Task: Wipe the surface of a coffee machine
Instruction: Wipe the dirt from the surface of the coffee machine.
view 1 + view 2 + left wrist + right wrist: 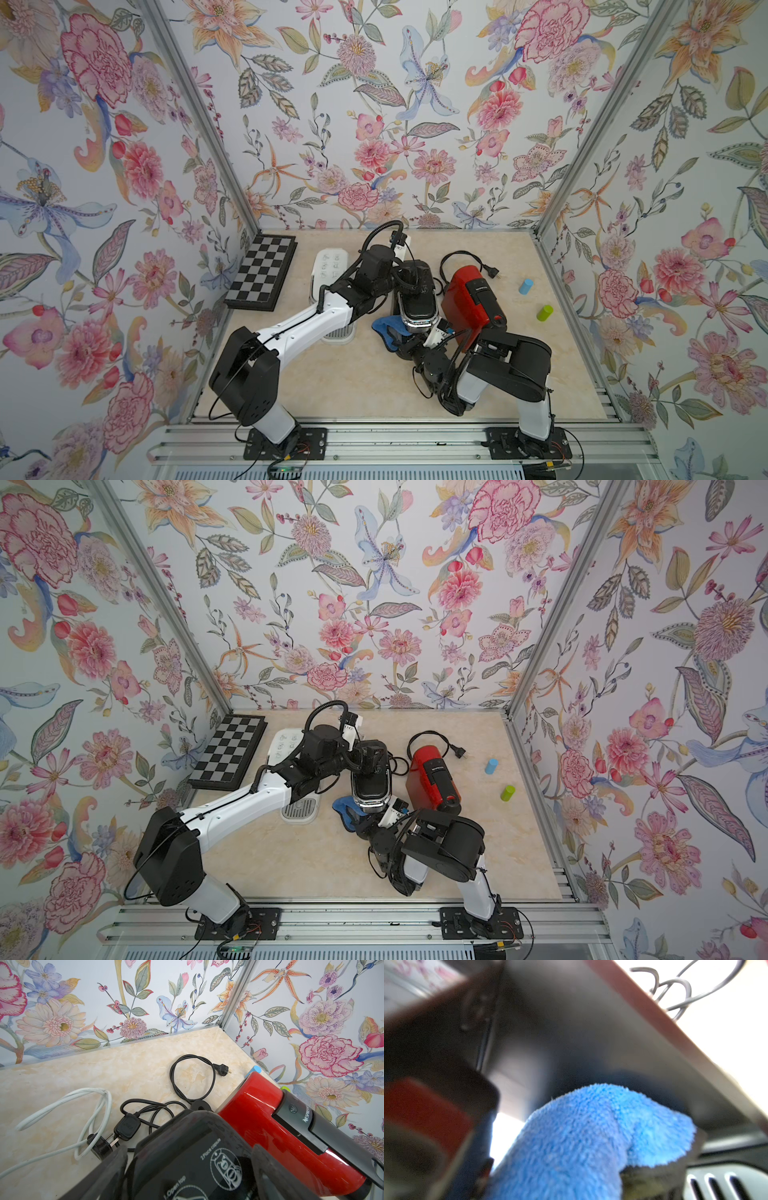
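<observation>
- Marble-pattern table (332, 374): three coffee machines stand in a row at centre. The task's black coffee machine (417, 309) is in the middle, with the white coffee machine (330, 266) on one side and the red Nespresso machine (461, 299) just beside it on the other.
- Chessboard (262, 272): lies flat near the side wall.
- Left gripper (413, 282): fingers (108, 1176) are spread wide and straddle the black machine's lid, which fills the gap between them. Cannot tell whether they clamp it.
- Right gripper (401, 340): clenched on the blue microfibre cloth (386, 328), which is bunched against the black machine's front.
- Left wrist view: printed lid instructions, black cord (193, 1076) and white cable (83, 1105) behind the machines.
- Right wrist view only, blurred: cloth pile at the dark panel, above a slotted grille (716, 1184).
- Blue cylinder (525, 286) and green cylinder (544, 312): well apart from both grippers.
</observation>
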`<state>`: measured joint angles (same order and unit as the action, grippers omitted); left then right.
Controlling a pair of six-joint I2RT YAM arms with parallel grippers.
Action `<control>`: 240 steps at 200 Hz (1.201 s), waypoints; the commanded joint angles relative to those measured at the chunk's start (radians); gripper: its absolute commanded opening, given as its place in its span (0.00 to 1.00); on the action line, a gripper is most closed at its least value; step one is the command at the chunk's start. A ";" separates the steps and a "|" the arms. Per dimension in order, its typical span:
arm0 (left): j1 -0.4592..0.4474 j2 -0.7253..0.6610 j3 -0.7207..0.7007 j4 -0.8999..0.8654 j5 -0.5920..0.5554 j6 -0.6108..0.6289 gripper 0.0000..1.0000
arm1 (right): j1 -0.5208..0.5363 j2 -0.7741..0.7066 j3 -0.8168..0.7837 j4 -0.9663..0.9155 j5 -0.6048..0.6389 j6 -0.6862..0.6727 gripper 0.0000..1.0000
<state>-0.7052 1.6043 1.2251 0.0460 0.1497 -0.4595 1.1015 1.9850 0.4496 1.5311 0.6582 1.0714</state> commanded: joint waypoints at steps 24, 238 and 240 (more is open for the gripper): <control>-0.006 0.065 -0.034 -0.167 0.007 0.033 0.93 | -0.020 -0.060 -0.039 0.064 0.109 0.010 0.00; -0.005 0.074 -0.033 -0.167 0.020 0.030 0.93 | 0.040 -0.193 -0.088 0.017 0.137 -0.360 0.00; -0.005 0.073 -0.033 -0.167 0.021 0.030 0.93 | 0.039 -0.183 -0.088 0.026 0.137 -0.359 0.00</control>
<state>-0.7052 1.6047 1.2251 0.0456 0.1528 -0.4599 1.1263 1.7245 0.3130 1.4277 0.8452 0.7395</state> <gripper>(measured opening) 0.932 0.095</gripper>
